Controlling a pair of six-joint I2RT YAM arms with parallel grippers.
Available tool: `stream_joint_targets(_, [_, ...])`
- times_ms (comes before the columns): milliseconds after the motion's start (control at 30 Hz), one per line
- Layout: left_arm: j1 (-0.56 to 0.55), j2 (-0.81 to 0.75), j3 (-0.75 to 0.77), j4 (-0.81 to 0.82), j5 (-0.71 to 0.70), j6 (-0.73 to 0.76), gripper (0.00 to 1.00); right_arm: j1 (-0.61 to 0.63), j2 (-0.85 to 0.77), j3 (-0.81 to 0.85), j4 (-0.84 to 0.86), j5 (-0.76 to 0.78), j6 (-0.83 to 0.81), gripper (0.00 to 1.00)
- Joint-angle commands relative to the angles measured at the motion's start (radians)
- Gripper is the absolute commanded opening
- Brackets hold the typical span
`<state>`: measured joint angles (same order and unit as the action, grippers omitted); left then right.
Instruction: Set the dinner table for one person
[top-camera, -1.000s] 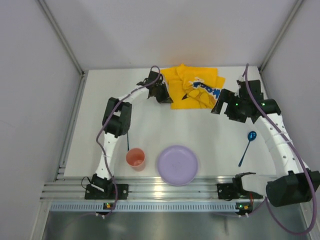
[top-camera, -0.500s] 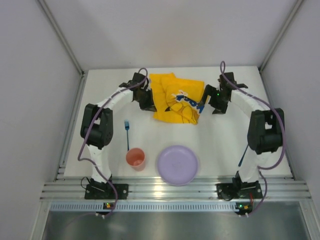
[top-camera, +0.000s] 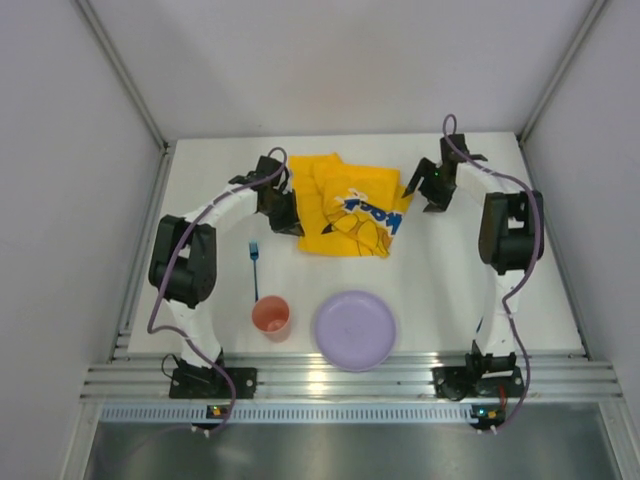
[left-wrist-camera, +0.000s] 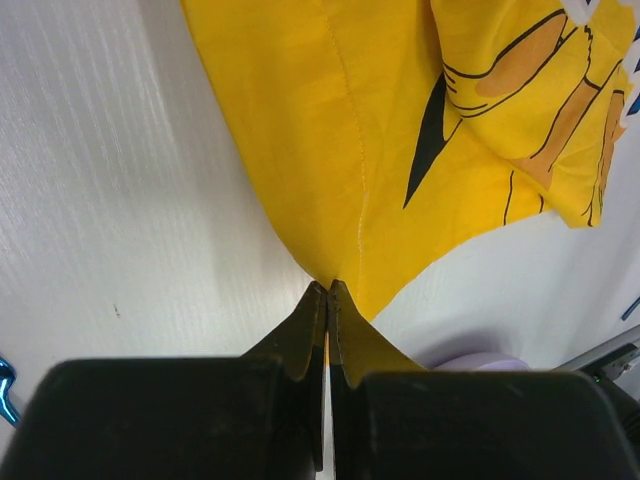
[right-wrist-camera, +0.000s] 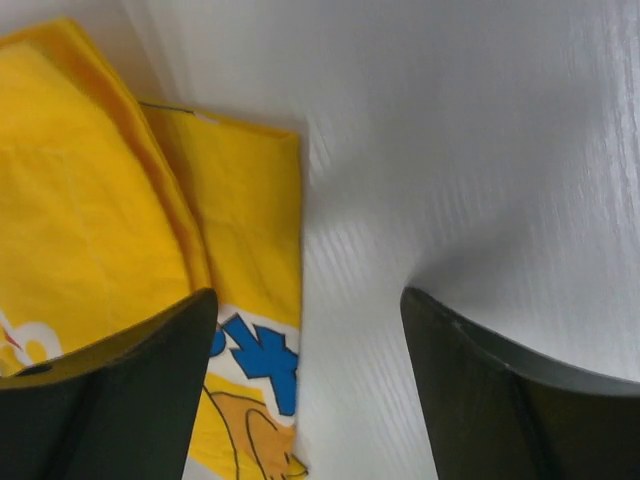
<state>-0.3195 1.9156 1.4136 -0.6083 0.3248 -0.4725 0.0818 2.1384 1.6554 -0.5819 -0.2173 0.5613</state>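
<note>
On the plain white dinner table (top-camera: 200, 170), the left gripper (left-wrist-camera: 327, 300) clamps a corner of the crumpled yellow printed cloth mat (top-camera: 345, 205); the right gripper (right-wrist-camera: 308, 310), open over the mat's edge, should pinch it before spreading.

One piece of writing shows: a short run of blue block letters (top-camera: 368, 208) on a white band printed across the yellow cloth mat (top-camera: 335, 200), on the mat's right half in the top view. The letters lie tilted and partly lost in the mat's folds, too small there to spell out. The right wrist camera catches a fragment of the same print near the mat's lower edge — blue angular strokes on white, cut off before they make a word. The left wrist camera shows a sliver of blue on white at the mat's far corner — unreadable.
</note>
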Motion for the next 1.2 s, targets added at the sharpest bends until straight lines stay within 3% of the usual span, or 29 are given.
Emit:
stream_joint_targets(0, [0.002,-0.069,-0.015,-0.001,0.008,-0.002,0.0,-0.005,0.052,0.056,0.025,0.015,0.06,0.75])
stream_joint_targets(67, [0.002,-0.078,-0.021,-0.005,0.01,0.0,0.0,-0.005,0.078,0.084,0.031,0.021,0.078,0.67])
stream_joint_targets(367, [0.002,-0.086,-0.045,-0.005,0.022,0.011,0.0,0.018,0.149,0.141,0.031,0.004,0.124,0.55])
stream_joint_targets(567, [0.002,-0.075,-0.039,-0.001,0.039,0.023,0.0,0.067,0.169,0.13,0.022,0.002,0.115,0.41])
stream_joint_targets(700, [0.007,-0.069,-0.039,0.005,0.057,0.032,0.0,0.072,0.186,0.133,0.014,-0.016,0.103,0.22])
stream_joint_targets(800, [0.03,-0.056,-0.05,0.021,0.105,0.029,0.0,0.072,0.196,0.174,-0.012,-0.04,0.069,0.02])
stream_joint_targets(967, [0.088,-0.053,-0.028,-0.002,0.122,0.055,0.0,0.061,0.144,0.205,-0.042,-0.045,0.009,0.0])
stream_joint_targets(1167, [0.163,-0.093,0.088,-0.079,0.105,0.097,0.0,-0.013,-0.09,0.147,-0.047,-0.048,-0.011,0.0])
